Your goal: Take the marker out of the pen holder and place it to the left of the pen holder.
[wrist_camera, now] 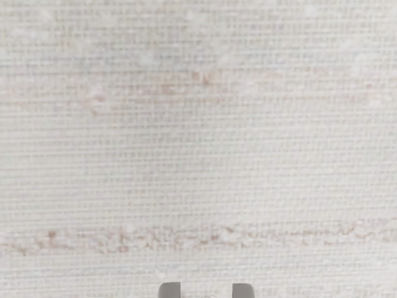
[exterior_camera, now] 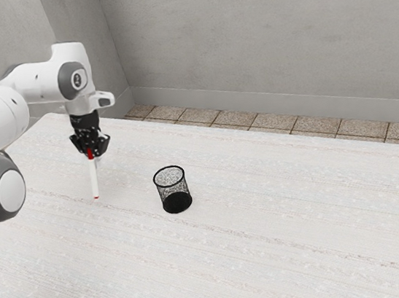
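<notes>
"One slim white marker with red ends, out of the cup. Hangs near upright, tip down. Where's the cup?"

"Black wire-mesh pen holder, upright on the pale, streaked bench. Marker is clear of it, over toward the exterior view's left. Nothing touching between the two."

"State of the black two-finger end effector?"

"Drawn in narrow, holding the marker by its upper red end. Wrist view: grey fingertips a little apart, about what a marker's thickness would call for."

"So, how far along?"

"Taking-out part: done, by the look of it. Placing part: not done, the grip isn't released. Can't tell whether the lower tip meets the bench or floats just above."

"Right side of the holder for the task?"

"Plausible, if 'left' is read from the exterior view. Sentence doesn't say whose left."

"Remaining work?"

"My estimate: ease down until the tip meets the surface, open, lift off. Ideally lay it over first. Let go upright, a thin thing like that will likely topple, maybe roll."
</notes>
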Robot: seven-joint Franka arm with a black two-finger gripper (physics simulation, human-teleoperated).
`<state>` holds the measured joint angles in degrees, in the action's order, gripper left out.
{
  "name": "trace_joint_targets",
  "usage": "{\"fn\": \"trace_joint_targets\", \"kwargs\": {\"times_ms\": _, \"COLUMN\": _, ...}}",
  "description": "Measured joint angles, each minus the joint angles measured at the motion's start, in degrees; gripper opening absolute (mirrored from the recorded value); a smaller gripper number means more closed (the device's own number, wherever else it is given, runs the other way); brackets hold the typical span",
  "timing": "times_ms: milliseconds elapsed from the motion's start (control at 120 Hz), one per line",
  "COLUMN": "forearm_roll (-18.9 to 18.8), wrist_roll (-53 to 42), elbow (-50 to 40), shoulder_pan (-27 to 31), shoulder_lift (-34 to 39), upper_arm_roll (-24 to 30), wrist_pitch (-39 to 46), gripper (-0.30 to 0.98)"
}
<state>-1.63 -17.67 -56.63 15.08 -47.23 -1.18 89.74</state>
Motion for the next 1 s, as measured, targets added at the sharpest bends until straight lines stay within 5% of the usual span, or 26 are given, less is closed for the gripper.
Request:
{"fn": "trace_joint_targets", "kwargs": {"times_ms": 583, "forearm_roll": -0.3, "wrist_roll": -9.1, "elbow": 1.7, "shoulder_pan": -0.9, "shoulder_lift": -4.8, "upper_arm_roll": 0.8, "wrist_pitch": 8.3, "gripper": -0.07}}
{"fn": "trace_joint_targets", "kwargs": {"times_ms": 767, "forearm_roll": 0.6, "wrist_roll": -11.1, "elbow": 1.5, "shoulder_pan": -1.0, "shoulder_lift": -3.7, "upper_arm_roll": 1.3, "wrist_pitch": 9.3, "gripper": 0.32}}
{"fn": "trace_joint_targets", "kwargs": {"times_ms": 833, "forearm_roll": 0.5, "wrist_roll": -11.9, "elbow": -1.2, "shoulder_pan": -2.1, "shoulder_lift": 2.3, "upper_arm_roll": 0.9, "wrist_pitch": 9.4, "gripper": 0.42}}
{"fn": "trace_joint_targets", "kwargs": {"times_ms": 1000, "forearm_roll": 0.2, "wrist_roll": -11.8, "elbow": -22.1, "shoulder_pan": -9.5, "shoulder_lift": 36.3, "upper_arm_roll": -2.4, "wrist_pitch": 9.2, "gripper": 0.56}}
